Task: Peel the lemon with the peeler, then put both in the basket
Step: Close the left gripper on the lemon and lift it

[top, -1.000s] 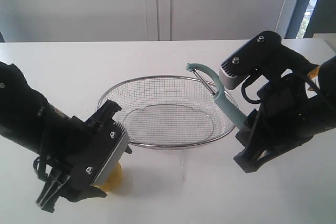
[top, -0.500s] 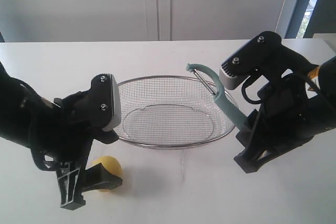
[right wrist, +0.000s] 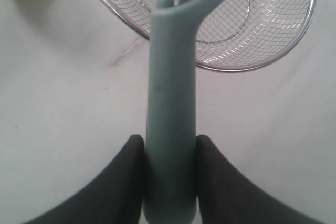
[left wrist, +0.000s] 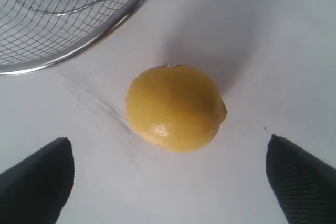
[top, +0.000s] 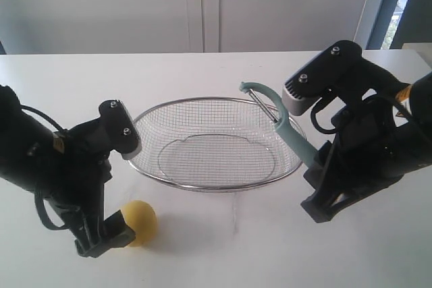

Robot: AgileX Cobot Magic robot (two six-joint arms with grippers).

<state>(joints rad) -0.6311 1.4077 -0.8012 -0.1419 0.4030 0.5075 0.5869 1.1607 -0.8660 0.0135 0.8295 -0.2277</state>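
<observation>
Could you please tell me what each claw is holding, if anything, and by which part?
The right claw holds the peeler by the end of its handle. The left claw is open and holds nothing; the lemon lies free below it.

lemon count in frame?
1. The lemon sits on the table near the basket, outside it, just ahead of the open left gripper. None shows in the basket; the arms may hide part of the table.
</observation>
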